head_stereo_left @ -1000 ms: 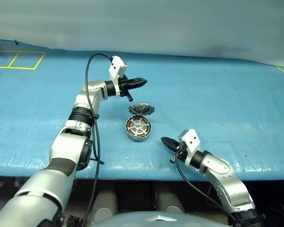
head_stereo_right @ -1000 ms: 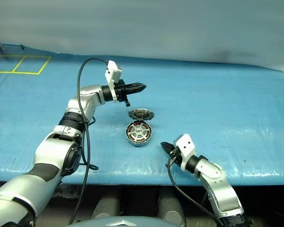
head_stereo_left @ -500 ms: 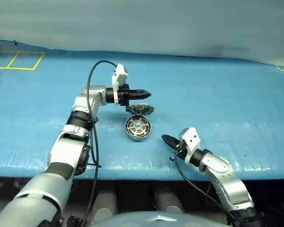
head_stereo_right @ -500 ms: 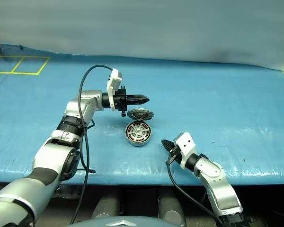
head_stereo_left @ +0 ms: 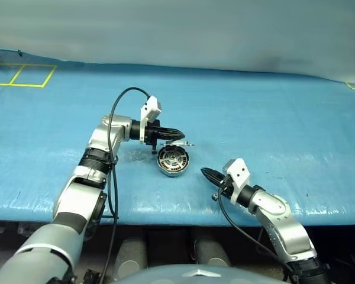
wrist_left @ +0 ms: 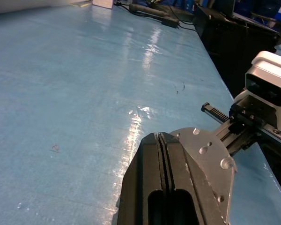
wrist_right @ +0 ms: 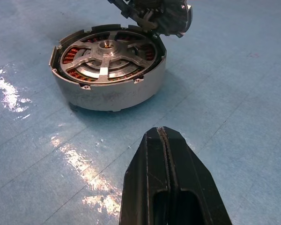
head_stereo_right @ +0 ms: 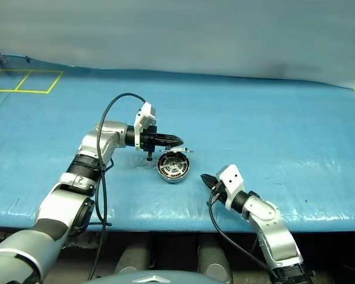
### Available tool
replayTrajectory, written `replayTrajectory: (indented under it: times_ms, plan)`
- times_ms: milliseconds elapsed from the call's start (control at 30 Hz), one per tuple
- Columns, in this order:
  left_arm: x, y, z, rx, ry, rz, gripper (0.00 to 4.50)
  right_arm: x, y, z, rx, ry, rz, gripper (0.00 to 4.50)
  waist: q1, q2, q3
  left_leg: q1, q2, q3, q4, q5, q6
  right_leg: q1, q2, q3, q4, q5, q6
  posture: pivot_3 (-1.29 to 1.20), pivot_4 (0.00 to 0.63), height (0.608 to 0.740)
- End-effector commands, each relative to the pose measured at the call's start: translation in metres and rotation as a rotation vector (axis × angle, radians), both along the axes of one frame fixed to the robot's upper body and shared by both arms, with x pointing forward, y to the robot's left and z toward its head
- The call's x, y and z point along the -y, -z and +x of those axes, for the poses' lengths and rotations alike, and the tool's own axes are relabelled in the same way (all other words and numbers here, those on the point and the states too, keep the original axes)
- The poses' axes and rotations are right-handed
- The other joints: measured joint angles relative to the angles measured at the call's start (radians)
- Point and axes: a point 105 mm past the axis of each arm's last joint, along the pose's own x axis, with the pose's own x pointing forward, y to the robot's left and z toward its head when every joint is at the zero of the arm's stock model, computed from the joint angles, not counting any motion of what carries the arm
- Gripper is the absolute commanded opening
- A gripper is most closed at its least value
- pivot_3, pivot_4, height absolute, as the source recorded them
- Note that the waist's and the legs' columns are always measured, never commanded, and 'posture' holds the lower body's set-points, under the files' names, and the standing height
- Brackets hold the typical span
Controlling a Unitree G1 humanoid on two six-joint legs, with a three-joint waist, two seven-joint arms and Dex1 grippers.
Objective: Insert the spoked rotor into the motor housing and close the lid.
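The motor housing [head_stereo_left: 173,161] stands on the blue table, a squat silver can with copper windings [wrist_right: 75,52]. The spoked rotor [wrist_right: 105,51] lies inside its open top, silver spokes around a central hub. Just behind the housing stands the lid [wrist_left: 206,157], a silvery disc, seen edge-on as a thin strip in front of my left gripper [head_stereo_left: 181,135]. That gripper is shut and points right, its fingertips just behind the raised lid; I cannot tell whether they touch it. In the right wrist view the lid [wrist_right: 178,16] looks tilted at the housing's far rim. My right gripper [head_stereo_left: 203,173] is shut, just right of the housing and pointing at it.
The table wears a blue sheet [head_stereo_left: 272,130] with room to the right and behind the parts. Yellow tape squares [head_stereo_left: 23,74] mark the far left corner. The table's front edge [head_stereo_left: 165,208] runs close below the housing. A black cable [head_stereo_left: 111,124] loops over my left arm.
My left gripper has come down and back toward me, from above and behind the lid to just behind it, and the lid has swung up on edge. The right arm has kept still.
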Motion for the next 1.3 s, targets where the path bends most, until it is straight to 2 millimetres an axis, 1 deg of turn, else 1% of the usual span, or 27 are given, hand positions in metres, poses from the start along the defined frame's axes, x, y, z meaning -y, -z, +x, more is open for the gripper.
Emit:
replayTrajectory:
  times_ms: [33,300,567,733,1133,1300]
  plan:
    - [0.003,-0.004,-0.008,0.031,0.061,0.021,0.03,0.000,-0.007,-0.002,0.031,-0.012,0.009,0.00,0.000,0.000,0.000,0.000,0.000,0.000,0.000,0.000,0.000,0.000,0.000,0.000,0.000,0.000,0.000,0.00,0.150,0.740]
    - [0.000,0.016,-0.026,0.014,0.122,0.090,0.03,0.004,-0.006,-0.002,0.037,0.006,0.001,0.00,-0.002,0.000,0.000,0.000,0.000,0.000,0.000,0.000,0.000,0.000,0.000,0.000,0.000,0.000,0.000,0.00,0.150,0.740]
    - [-0.006,0.025,-0.030,0.019,0.101,0.107,0.03,0.006,-0.008,0.003,0.064,0.035,-0.005,0.00,0.000,0.000,0.000,0.000,0.000,0.000,0.000,0.000,0.000,0.000,0.000,0.000,0.001,-0.001,-0.001,0.00,0.150,0.740]
    - [-0.008,0.027,-0.031,0.016,0.080,0.102,0.03,0.006,-0.010,0.006,0.078,0.044,-0.011,0.00,-0.001,0.000,0.000,0.000,0.000,0.000,0.000,0.000,0.000,0.000,0.000,0.000,0.001,-0.001,-0.001,0.00,0.150,0.740]
    - [-0.021,0.048,-0.044,-0.017,0.061,0.162,0.03,0.013,-0.018,0.016,0.118,0.111,-0.014,0.00,0.000,0.000,0.000,0.001,0.000,0.000,0.001,0.000,0.000,0.001,0.000,0.000,0.001,-0.001,-0.001,0.00,0.150,0.740]
    - [-0.022,0.053,-0.048,-0.023,0.051,0.171,0.03,0.013,-0.026,0.024,0.143,0.141,0.017,0.00,-0.001,0.001,-0.001,0.002,0.000,0.000,0.001,0.000,0.000,0.001,0.000,0.000,0.001,-0.001,-0.001,0.00,0.150,0.740]
